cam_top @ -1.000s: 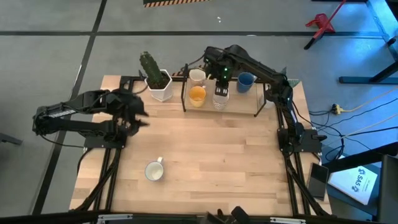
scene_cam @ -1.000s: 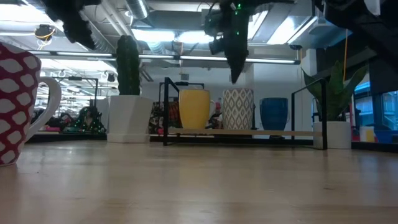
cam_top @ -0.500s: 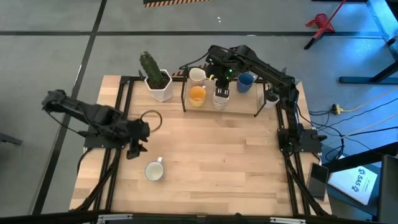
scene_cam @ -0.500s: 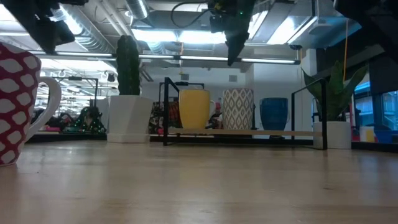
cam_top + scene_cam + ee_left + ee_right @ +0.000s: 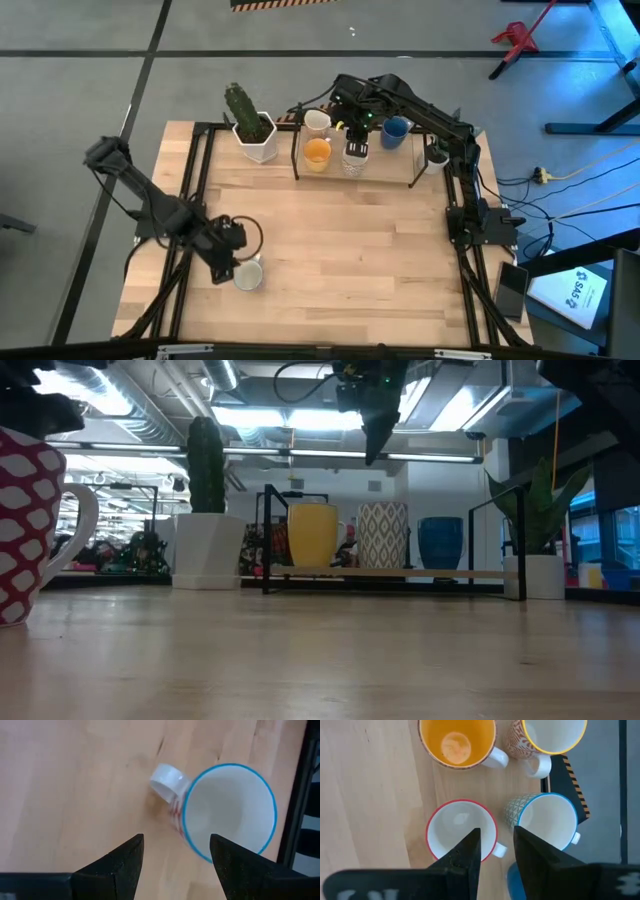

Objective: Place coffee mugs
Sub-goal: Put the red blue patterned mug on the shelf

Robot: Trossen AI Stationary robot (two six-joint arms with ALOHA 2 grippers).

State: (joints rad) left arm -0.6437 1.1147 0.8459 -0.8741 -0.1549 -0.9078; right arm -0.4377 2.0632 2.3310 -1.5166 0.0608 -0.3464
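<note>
While the right gripper (image 5: 354, 128) hangs parted above the racked mugs (image 5: 461, 836), the lone mug (image 5: 247, 274) is straddled from above by the spread left gripper (image 5: 222, 262), so a descent and pinch seem needed next.

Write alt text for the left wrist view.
The left end effector, fingers apart, hovers over a white mug with a blue rim and red-patterned outside, standing upright and empty on the light wooden table.

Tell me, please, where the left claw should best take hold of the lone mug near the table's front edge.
Probably by the rim, from above: the mug stands upright with its mouth open, so one finger can drop inside, opposite the handle. The left claw hovers over it, open.
</note>
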